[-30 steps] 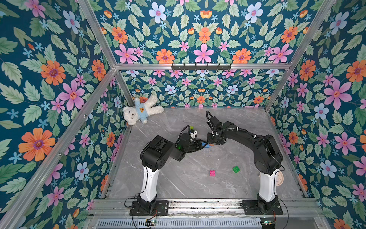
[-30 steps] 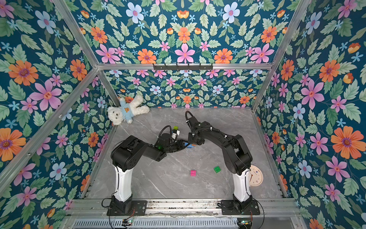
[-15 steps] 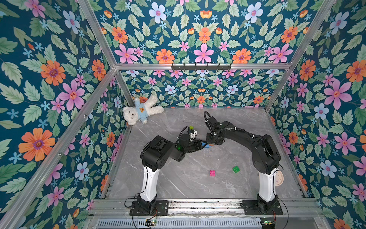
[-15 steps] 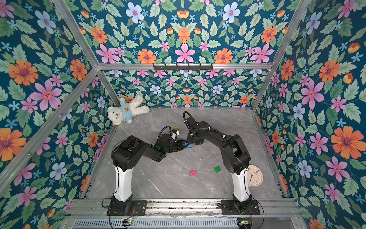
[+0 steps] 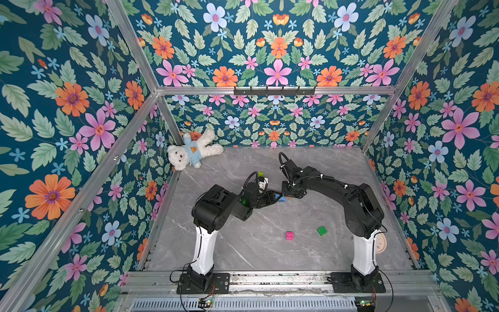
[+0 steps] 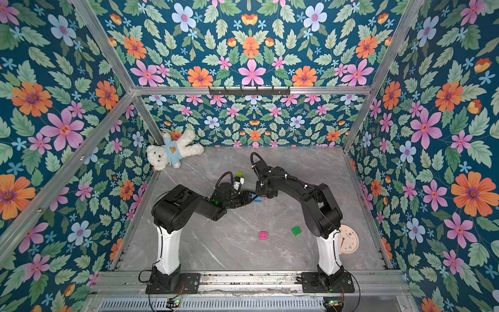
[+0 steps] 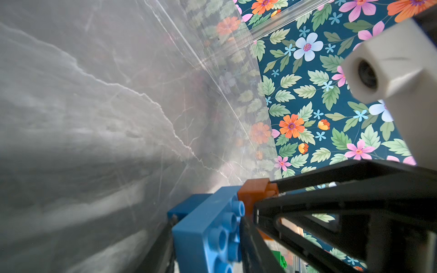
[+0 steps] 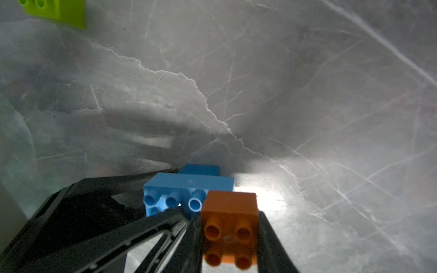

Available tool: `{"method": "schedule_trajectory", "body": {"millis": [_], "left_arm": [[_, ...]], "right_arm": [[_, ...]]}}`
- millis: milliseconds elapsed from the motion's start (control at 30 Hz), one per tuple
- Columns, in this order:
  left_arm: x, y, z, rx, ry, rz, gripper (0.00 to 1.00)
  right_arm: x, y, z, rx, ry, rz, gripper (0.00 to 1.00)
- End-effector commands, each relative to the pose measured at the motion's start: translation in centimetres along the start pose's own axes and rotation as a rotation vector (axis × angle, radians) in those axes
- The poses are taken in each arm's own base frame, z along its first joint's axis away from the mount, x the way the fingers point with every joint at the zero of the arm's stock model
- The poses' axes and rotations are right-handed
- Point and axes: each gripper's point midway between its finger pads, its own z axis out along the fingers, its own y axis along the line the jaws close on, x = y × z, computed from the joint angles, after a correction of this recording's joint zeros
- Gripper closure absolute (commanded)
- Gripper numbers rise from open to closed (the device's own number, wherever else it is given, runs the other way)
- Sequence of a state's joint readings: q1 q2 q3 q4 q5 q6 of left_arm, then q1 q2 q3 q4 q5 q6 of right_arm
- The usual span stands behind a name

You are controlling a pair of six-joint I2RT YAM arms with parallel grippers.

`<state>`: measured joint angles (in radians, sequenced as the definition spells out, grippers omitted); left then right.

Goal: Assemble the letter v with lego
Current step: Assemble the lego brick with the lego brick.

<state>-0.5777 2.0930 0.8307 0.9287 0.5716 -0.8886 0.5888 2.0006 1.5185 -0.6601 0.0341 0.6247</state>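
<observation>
1. The light-blue brick (image 7: 208, 236) sits gripped between the fingers of the left hand (image 5: 274, 198). Its long axis runs along those fingers and points out toward the right hand (image 8: 227, 219). Its studs face the right wrist camera.
2. The right hand is clenched on the orange brick (image 8: 229, 227), which touches the light-blue brick's far end. A dark blue brick (image 8: 201, 169) sits on the side away from the studs.
3. Both hands meet low over the middle of the grey marble surface (image 5: 243, 251).
4. A pink brick (image 5: 289, 235) and a green brick (image 5: 322, 231) lie loose, well apart from the hands. A lime brick (image 5: 260, 174) lies beyond the left wrist.
5. A white teddy bear (image 5: 191, 155) lies in the far left corner. Floral wallpaper (image 5: 81, 108) covers the walls.
</observation>
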Motion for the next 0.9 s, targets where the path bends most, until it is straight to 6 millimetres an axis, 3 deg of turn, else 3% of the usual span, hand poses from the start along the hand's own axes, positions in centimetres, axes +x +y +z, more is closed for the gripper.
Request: {"method": "schedule_trajectory", "body": {"millis": [0,200,333,733,867], "left_arm": [[3.5,5.0,-0.5,-0.191,0.102,-0.096,0.56],[3.5,5.0,-0.6,-0.193,0.104,-0.094,0.56],[3.5,4.9,-0.6,-0.191,0.103,-0.095,0.53],[3.2,4.5,-0.9,-0.183,0.096,-0.092,0.41],[2.9,4.2,-1.3,-0.171,0.086,-0.094,0.37]], "right_arm": [[1.4,-0.5,1.3,0.014,0.058,0.009,1.00],[1.6,-0.7,1.3,0.038,0.082,-0.004,0.97],[0.9,-0.3,0.4,0.029,0.065,-0.009,0.69],[-1.3,1.8,-2.1,-0.053,0.011,-0.021,0.35],[-2.0,2.6,-3.9,-0.131,-0.050,-0.020,0.18]]}}
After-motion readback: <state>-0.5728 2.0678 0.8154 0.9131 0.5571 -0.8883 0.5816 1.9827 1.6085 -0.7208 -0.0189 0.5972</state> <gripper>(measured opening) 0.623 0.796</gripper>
